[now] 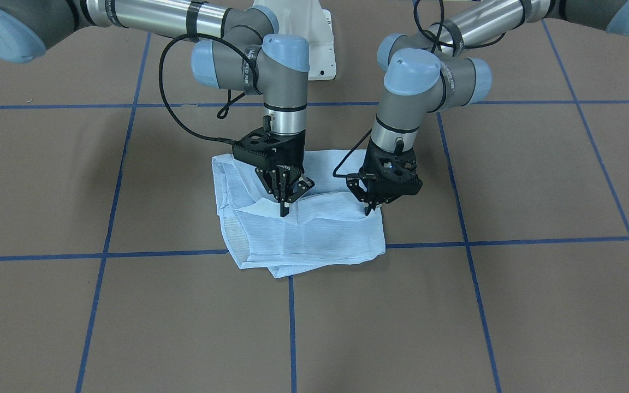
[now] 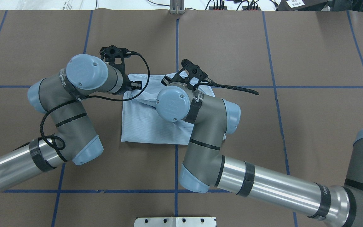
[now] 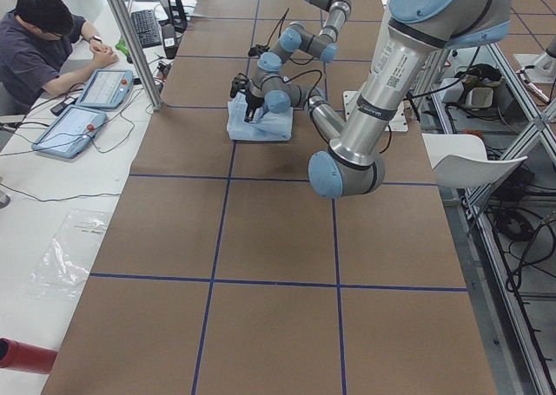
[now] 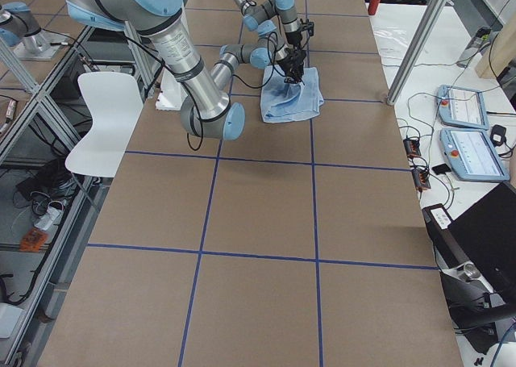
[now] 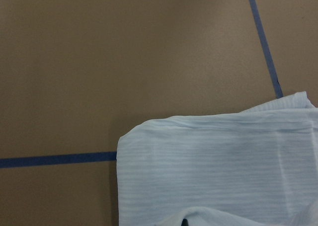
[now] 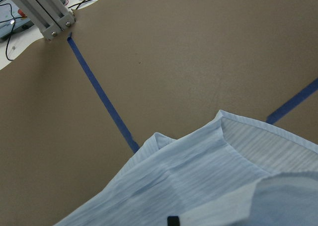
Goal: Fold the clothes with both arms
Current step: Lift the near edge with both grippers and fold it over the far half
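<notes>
The light blue shirt [image 1: 303, 234] lies folded into a rough square on the brown table, near a crossing of blue tape lines. It also shows in the overhead view [image 2: 146, 123]. My right gripper [image 1: 284, 210] points down at a slant on the middle of the shirt, its fingers closed together on a raised fold. My left gripper [image 1: 370, 210] points down at the shirt's edge, fingers closed on the same fold line. In the overhead view both grippers' tips are hidden under the wrists. The left wrist view shows a shirt corner [image 5: 213, 156], and the right wrist view shows layered shirt edges [image 6: 198, 171].
Blue tape lines [image 1: 291, 327] divide the brown table cover. The white pedestal base [image 1: 317, 38] stands behind the shirt. An operator [image 3: 43, 48] sits with tablets [image 3: 74, 126] at a side desk. A white chair [image 4: 105, 117] stands beside the table.
</notes>
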### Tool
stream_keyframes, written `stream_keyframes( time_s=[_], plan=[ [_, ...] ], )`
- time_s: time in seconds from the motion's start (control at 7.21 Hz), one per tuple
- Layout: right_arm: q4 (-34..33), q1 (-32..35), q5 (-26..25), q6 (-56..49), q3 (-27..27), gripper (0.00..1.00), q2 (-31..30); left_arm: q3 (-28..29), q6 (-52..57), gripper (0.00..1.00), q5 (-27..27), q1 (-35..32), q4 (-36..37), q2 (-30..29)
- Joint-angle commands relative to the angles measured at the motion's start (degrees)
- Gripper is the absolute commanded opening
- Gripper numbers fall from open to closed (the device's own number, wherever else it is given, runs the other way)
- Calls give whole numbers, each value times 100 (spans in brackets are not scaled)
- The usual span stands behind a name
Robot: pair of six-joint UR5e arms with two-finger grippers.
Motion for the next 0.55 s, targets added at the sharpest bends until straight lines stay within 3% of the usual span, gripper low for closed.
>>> stream_keyframes(
  time_s=[0.0,0.42],
  plan=[
    [220,138,19,-140,-360,0,182,277,125,0,83,-178,-247,-82],
    [220,262,36,-220,-466,0,192,381,275,0,83,-347,-265,-196]
  ],
)
